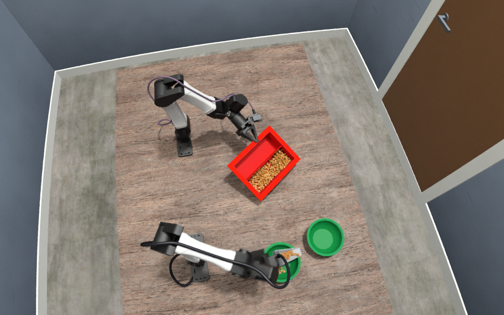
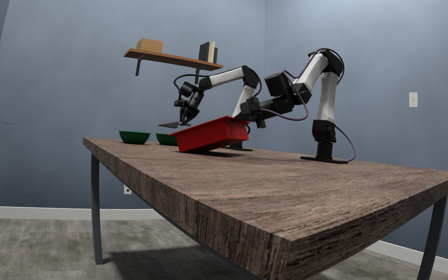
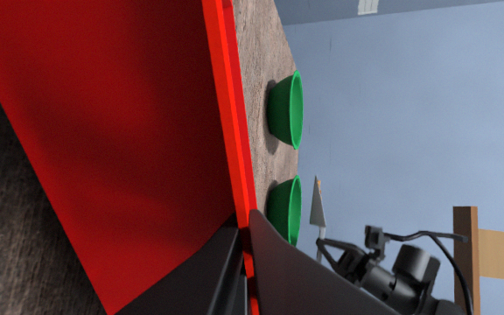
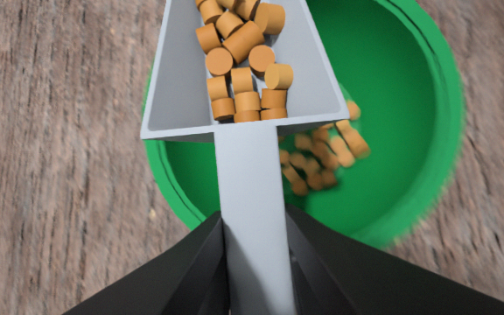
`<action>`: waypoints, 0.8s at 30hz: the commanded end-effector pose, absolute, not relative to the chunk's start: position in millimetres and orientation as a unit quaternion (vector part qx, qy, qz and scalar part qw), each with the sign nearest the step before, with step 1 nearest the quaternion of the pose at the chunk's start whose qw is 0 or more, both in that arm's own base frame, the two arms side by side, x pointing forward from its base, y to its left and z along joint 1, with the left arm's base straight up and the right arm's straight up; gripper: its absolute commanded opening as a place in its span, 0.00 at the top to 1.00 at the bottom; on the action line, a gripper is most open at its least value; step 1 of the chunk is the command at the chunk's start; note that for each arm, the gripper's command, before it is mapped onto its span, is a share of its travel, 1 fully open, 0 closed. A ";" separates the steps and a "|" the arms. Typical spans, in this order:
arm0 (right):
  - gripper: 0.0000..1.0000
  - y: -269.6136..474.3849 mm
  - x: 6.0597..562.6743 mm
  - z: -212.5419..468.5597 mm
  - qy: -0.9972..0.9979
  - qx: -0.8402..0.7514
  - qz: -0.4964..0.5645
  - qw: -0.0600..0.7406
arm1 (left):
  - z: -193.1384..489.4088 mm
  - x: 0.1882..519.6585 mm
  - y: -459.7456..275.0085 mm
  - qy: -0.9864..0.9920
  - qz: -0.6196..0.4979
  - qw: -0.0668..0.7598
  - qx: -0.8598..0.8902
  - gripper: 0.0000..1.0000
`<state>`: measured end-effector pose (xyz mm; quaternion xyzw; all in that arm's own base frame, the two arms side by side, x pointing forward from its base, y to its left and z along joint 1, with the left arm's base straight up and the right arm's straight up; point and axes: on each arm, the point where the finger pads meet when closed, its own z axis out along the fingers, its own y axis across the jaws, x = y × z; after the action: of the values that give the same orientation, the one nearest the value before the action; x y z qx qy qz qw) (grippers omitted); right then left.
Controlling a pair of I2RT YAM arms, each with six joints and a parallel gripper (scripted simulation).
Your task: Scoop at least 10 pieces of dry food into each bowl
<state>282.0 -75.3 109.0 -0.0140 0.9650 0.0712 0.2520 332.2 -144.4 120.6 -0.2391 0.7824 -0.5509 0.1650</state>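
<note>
My left gripper [image 1: 256, 140] [image 3: 248, 226] is shut on the rim of the red box [image 1: 245, 180] [image 2: 208, 135] [image 3: 125, 131]. That side is raised and the box is tilted. Food [image 1: 269, 170] lies heaped in its lower half, beyond a divider. My right gripper [image 2: 181, 124] [image 4: 255, 223] is shut on the handle of the grey scoop [image 2: 171, 124] [image 3: 318, 213] [image 4: 182, 87]. The scoop holds several pieces [image 4: 243, 41] above the nearer green bowl [image 1: 297, 268] [image 3: 283, 210] [image 4: 449, 109]. Several pieces [image 1: 281, 270] [image 4: 318, 153] lie in that bowl. The other green bowl [image 1: 322, 238] [image 2: 134, 137] [image 3: 280, 109] is upright and empty.
The empty bowl stands close beside the nearer one, past the scoop's tip. The box stands between the left arm's base [image 1: 184, 146] and the bowls. The right arm's base [image 1: 199, 270] is on the same table side as the left one.
</note>
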 end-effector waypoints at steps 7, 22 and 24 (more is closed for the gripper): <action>1.00 -64.2 347.4 128.1 0.966 0.032 -0.015 0.257 | 154.8 343.2 -146.9 0.772 -0.568 0.211 -0.191 1.00; 1.00 -17.1 414.6 130.8 0.948 0.093 -0.097 0.288 | 154.8 343.2 -146.9 0.772 -0.568 0.211 -0.191 1.00; 1.00 -8.7 423.9 131.6 0.943 0.105 -0.108 0.298 | 154.8 343.2 -146.9 0.772 -0.568 0.211 -0.191 1.00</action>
<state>391.8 -3.5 108.3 0.0446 0.9660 -0.0632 0.2468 332.2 -144.4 120.6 -0.2391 0.7824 -0.5509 0.1650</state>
